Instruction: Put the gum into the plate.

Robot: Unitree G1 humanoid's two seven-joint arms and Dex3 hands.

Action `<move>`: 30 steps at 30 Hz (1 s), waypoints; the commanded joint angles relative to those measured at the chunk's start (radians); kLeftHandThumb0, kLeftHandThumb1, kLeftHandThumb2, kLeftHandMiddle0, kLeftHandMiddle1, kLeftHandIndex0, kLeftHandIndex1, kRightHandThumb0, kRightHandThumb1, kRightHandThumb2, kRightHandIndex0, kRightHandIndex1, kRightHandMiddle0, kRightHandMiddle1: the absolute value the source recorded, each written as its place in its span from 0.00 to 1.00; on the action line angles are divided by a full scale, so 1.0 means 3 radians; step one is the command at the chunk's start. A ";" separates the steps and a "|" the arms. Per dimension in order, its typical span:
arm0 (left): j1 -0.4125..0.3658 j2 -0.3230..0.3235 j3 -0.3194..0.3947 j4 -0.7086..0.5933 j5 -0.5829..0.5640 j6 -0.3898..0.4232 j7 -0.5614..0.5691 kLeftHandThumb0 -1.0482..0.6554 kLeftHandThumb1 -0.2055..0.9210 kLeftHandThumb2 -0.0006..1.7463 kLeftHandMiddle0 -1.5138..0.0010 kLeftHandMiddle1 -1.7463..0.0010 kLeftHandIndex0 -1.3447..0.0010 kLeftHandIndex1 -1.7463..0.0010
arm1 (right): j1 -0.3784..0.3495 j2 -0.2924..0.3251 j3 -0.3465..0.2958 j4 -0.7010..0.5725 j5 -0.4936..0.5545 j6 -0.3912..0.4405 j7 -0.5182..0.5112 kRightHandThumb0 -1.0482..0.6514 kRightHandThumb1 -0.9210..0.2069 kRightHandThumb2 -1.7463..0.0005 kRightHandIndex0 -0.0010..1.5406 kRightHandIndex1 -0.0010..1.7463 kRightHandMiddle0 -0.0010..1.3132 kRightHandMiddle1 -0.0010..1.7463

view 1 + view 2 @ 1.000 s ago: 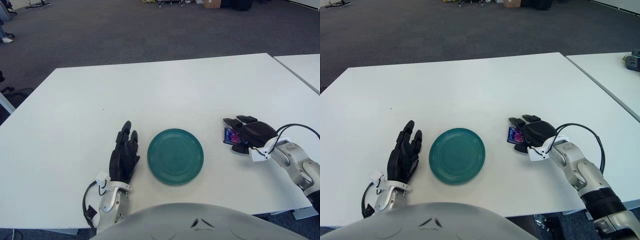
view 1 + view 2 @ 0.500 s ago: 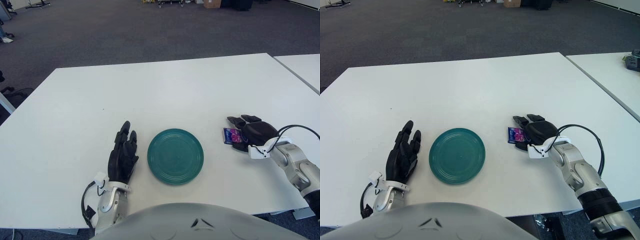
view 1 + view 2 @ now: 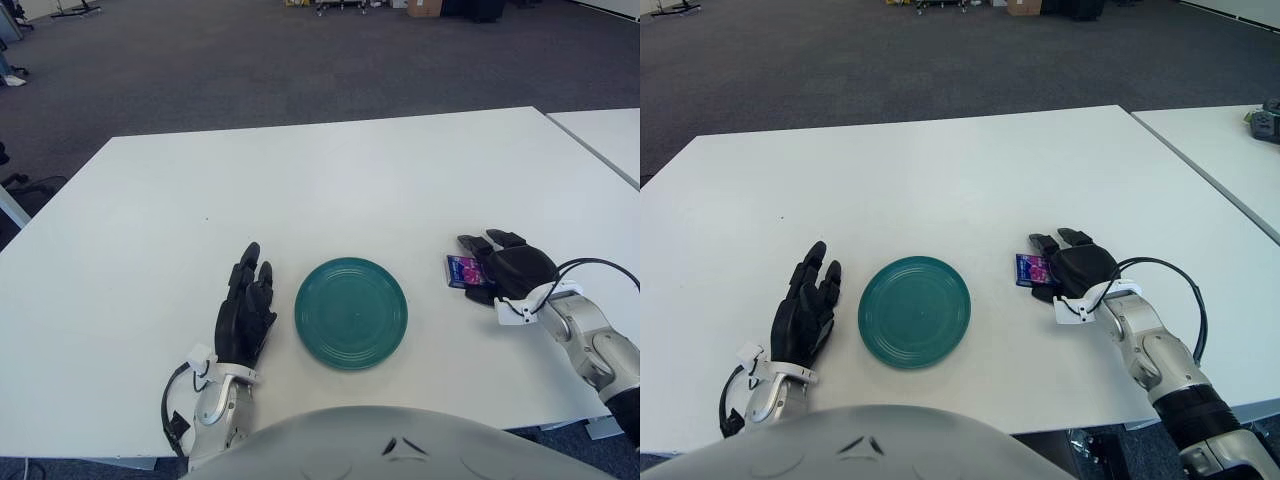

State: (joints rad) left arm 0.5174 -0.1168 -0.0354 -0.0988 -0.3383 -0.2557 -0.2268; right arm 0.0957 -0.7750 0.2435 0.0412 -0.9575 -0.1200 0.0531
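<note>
Green plate [image 3: 351, 312] sits on the white table [image 3: 330, 180] with nothing in it; gum [image 3: 463, 271] lies on the table to the plate's right, well apart from it; right hand [image 3: 503, 270] just beside the gum, fingers loose, not gripping; left hand [image 3: 247, 305] left of plate, fingers extended, holding nothing.

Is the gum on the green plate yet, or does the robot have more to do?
Not yet. The green plate holds nothing, so nothing is done. The gum lies on the white table to the plate's right. The right hand is right beside it, on its right, but it doesn't have a grip. The left hand sits idle left of the plate. Left: grasp, carry, drop.
</note>
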 commanded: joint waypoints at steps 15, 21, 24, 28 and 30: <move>0.0023 0.0010 0.0044 -0.0010 -0.0013 0.0126 0.0033 0.00 1.00 0.39 0.98 1.00 1.00 0.81 | 0.0054 -0.0323 0.0066 -0.0077 -0.0207 -0.0266 -0.0079 0.06 0.00 0.62 0.20 0.22 0.00 0.36; 0.0024 0.0007 0.0056 -0.0019 -0.0022 0.0141 0.0039 0.00 1.00 0.40 0.98 1.00 1.00 0.81 | 0.0031 -0.0361 0.0110 -0.0014 -0.0217 -0.0402 -0.0155 0.10 0.00 0.66 0.21 0.79 0.00 0.82; 0.0006 0.0014 0.0083 -0.0002 -0.0044 0.0143 0.0028 0.00 1.00 0.41 0.98 1.00 1.00 0.80 | 0.0072 -0.0359 0.0141 -0.0023 -0.0254 -0.0456 -0.0264 0.13 0.00 0.68 0.31 0.93 0.11 0.94; -0.0007 0.0023 0.0101 0.0013 -0.0050 0.0139 0.0009 0.00 1.00 0.41 0.98 1.00 1.00 0.80 | 0.0147 -0.0359 0.0162 -0.0072 -0.0316 -0.0490 -0.0426 0.17 0.00 0.70 0.37 0.98 0.23 0.98; -0.0012 0.0029 0.0113 0.0024 -0.0060 0.0137 -0.0007 0.00 1.00 0.41 0.98 1.00 1.00 0.79 | 0.0156 -0.0363 0.0174 -0.0068 -0.0351 -0.0519 -0.0516 0.19 0.00 0.71 0.40 0.99 0.30 0.99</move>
State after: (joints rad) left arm 0.5156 -0.1168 -0.0142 -0.1099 -0.3488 -0.2318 -0.2268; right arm 0.1164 -0.8734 0.2706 0.0225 -1.0386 -0.2489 -0.0846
